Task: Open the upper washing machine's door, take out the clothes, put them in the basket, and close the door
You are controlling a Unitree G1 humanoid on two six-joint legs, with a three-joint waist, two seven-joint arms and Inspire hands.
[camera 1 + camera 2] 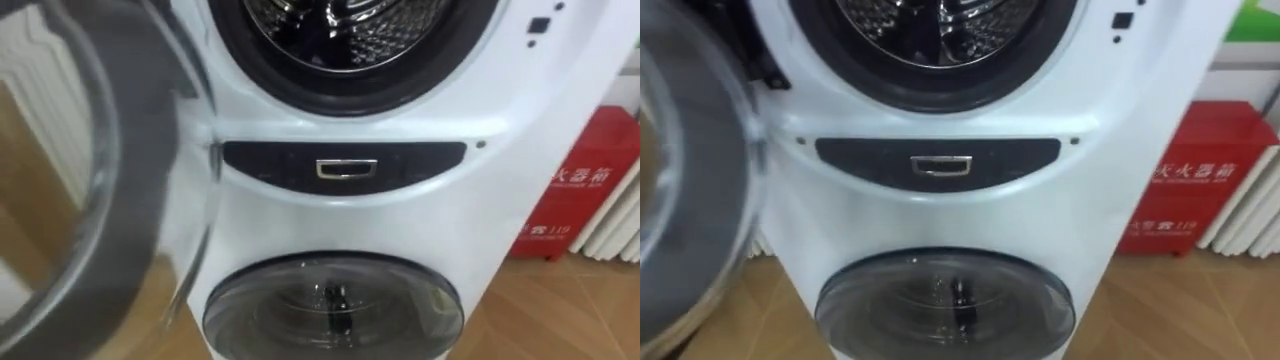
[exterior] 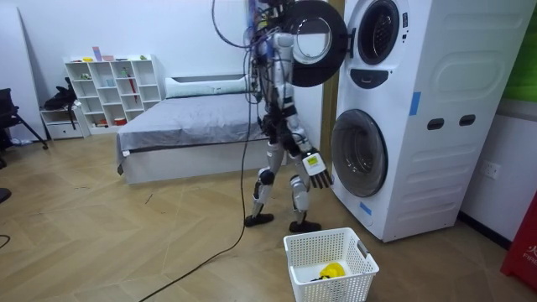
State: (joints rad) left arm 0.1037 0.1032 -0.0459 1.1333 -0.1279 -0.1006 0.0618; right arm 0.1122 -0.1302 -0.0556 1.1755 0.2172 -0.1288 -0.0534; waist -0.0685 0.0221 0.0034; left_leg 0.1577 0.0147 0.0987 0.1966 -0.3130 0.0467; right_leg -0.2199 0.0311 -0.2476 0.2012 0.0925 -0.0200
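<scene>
I stand close in front of a white stacked washing machine (image 2: 419, 117). Its upper round door (image 1: 80, 180) hangs open on my left. The upper drum (image 1: 340, 35) shows bare perforated metal in the part I can see. The lower drum door (image 1: 335, 305) is shut, with a dark panel and handle (image 1: 345, 167) between the two drums. In the room view my right hand (image 2: 315, 168) hangs low beside my thigh, fingers relaxed and holding nothing. A white laundry basket (image 2: 357, 252) stands on the floor to my right, and a yellow piece (image 2: 331, 270) lies in it.
A red box (image 1: 585, 185) and a white radiator (image 1: 620, 230) stand to the right of the machine. Behind me are a bed (image 2: 193, 134) and a white shelf (image 2: 113, 88) on open wooden floor.
</scene>
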